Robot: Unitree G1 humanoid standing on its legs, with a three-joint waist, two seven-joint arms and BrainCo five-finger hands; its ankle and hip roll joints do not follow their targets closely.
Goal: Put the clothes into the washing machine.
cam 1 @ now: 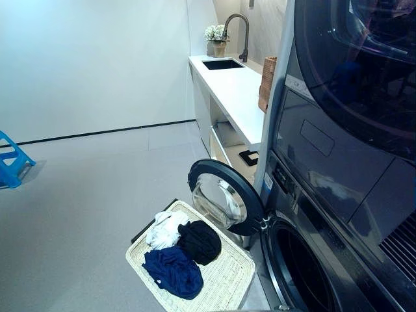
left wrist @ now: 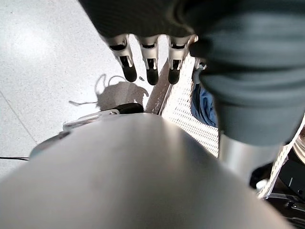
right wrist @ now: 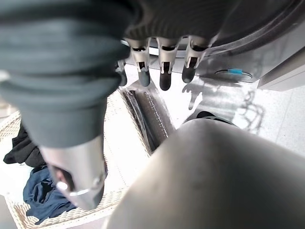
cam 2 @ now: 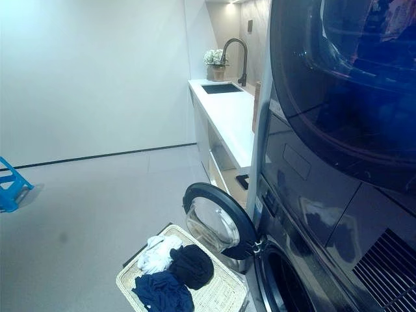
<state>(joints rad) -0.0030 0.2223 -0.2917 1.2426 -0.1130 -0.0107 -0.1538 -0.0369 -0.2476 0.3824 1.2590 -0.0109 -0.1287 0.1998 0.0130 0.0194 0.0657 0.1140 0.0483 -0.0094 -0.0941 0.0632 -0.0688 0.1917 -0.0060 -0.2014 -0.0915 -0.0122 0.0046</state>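
A white wicker basket (cam 1: 227, 276) rests on a dark stand in front of the washing machine (cam 1: 325, 214). In it lie a white garment (cam 1: 164, 229), a black one (cam 1: 199, 241) and a navy one (cam 1: 174, 271). The machine's round door (cam 1: 221, 198) hangs open over the basket's far corner, and the dark drum opening (cam 1: 304, 265) shows beside it. My left hand (left wrist: 151, 71) hangs open above the floor by the basket's edge (left wrist: 183, 109), holding nothing. My right hand (right wrist: 164, 74) is open too, above the basket's rim (right wrist: 119, 152) near the machine's base, with the navy garment (right wrist: 40, 195) below it.
A second machine (cam 1: 351, 78) is stacked above the washer. A white counter (cam 1: 234, 88) with a sink (cam 1: 222, 64), a tap, flowers and a brown basket (cam 1: 267, 83) runs along the wall behind. A blue stool (cam 1: 12, 161) stands far left on the grey floor.
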